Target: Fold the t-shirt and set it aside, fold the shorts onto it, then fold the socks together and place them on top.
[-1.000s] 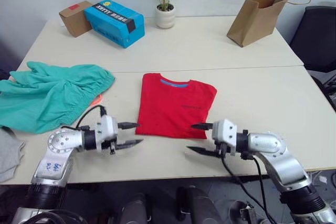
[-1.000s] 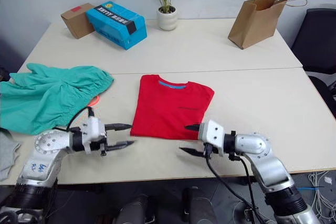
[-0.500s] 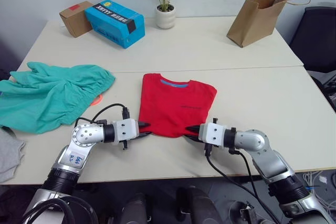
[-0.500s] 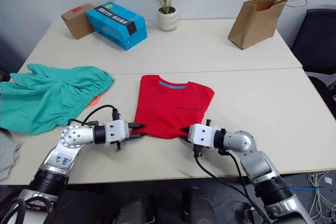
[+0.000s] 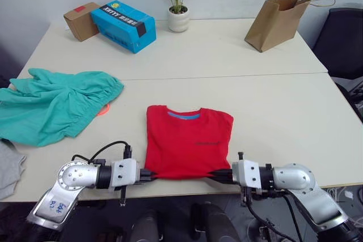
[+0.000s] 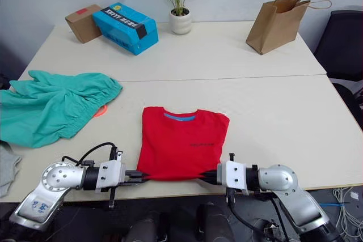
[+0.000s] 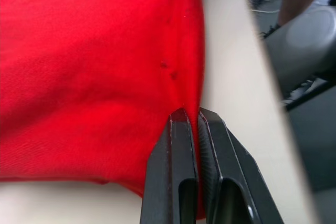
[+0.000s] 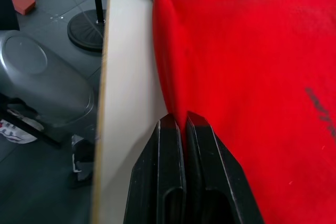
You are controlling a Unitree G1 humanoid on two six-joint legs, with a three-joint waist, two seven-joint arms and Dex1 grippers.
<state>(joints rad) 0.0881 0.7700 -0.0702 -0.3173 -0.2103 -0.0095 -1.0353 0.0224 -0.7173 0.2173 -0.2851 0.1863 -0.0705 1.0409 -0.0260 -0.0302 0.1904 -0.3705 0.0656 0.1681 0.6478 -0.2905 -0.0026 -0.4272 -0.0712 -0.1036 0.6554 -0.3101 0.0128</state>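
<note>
Left end effector (image 5: 148, 175) and right end effector (image 5: 218, 176) each clenched on the hem of the plain red cotton t-shirt (image 5: 188, 143). Risk: thin pinch slips, or uneven lift skews fold.

left end effector (image 5: 148, 175) clamped, right end effector (image 5: 218, 176) clamped

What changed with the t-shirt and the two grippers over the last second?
Both grippers went from open, short of the hem, to shut on it: the left gripper at the t-shirt's near left corner, the right gripper at its near right corner. They then dragged the folded t-shirt toward the table's near edge. The shorts, boxes, plant and paper bag stayed put.
</note>
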